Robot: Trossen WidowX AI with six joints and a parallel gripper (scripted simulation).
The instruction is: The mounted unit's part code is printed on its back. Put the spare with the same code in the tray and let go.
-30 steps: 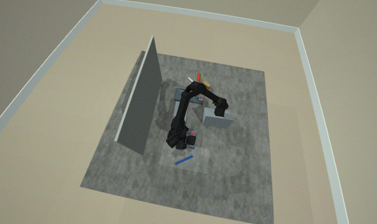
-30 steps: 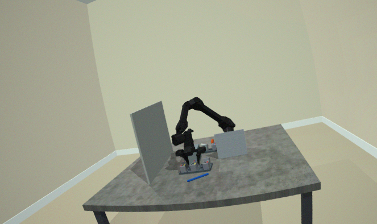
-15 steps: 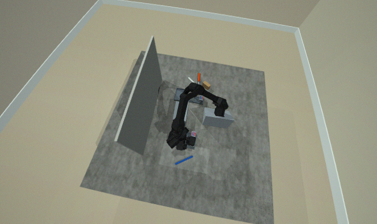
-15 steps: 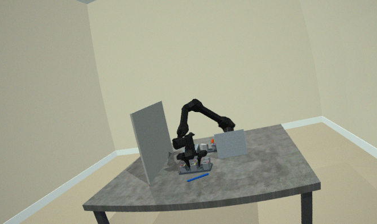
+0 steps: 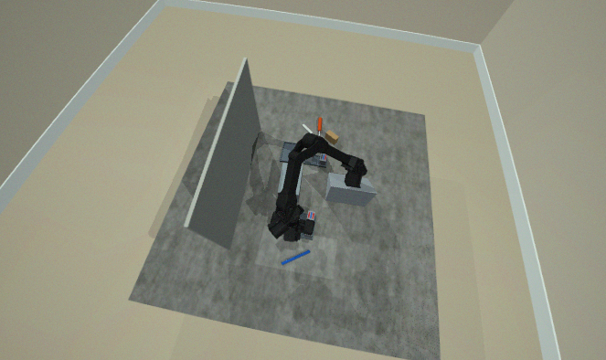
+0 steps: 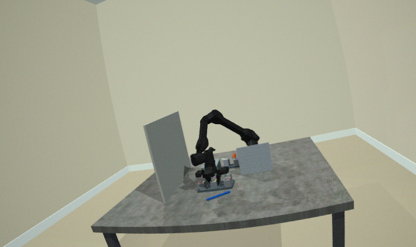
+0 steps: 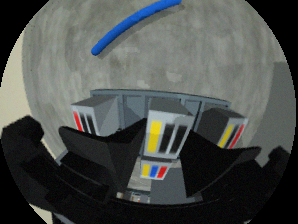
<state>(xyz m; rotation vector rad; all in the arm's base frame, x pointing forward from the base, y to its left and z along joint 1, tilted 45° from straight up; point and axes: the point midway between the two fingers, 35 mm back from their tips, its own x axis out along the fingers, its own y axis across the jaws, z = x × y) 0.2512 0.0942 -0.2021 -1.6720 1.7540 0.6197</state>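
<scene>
In the top view, the black gripper (image 5: 303, 227) (image 6: 213, 182) (image 7: 161, 123) is low over the gray slotted rack (image 5: 306, 238) (image 6: 215, 189) (image 7: 145, 93), near the blue rod (image 5: 295, 258) (image 6: 218, 195) (image 7: 132, 20). A gray upright panel (image 5: 231, 155) (image 6: 168, 153) stands to 1 side of the arm; across the table lie an orange-handled tool (image 5: 320, 123) and a tan block (image 5: 332, 136). In the exterior view, the fingers reach down around the rack's middle spare (image 6: 213, 183) (image 7: 168, 135). In the wrist view, the jaws stand partly apart, 1 on each side of that spare, which sits in the rack with 1 yellow and 2 black bars; I cannot tell whether they grip it. The 2 flanking spares show red and 2 black bars, and yellow, black and red. A 4th label (image 7: 154, 170) has yellow, blue and red bars. The mounted unit's back code is unreadable, so the matching spare is uncertain.
</scene>
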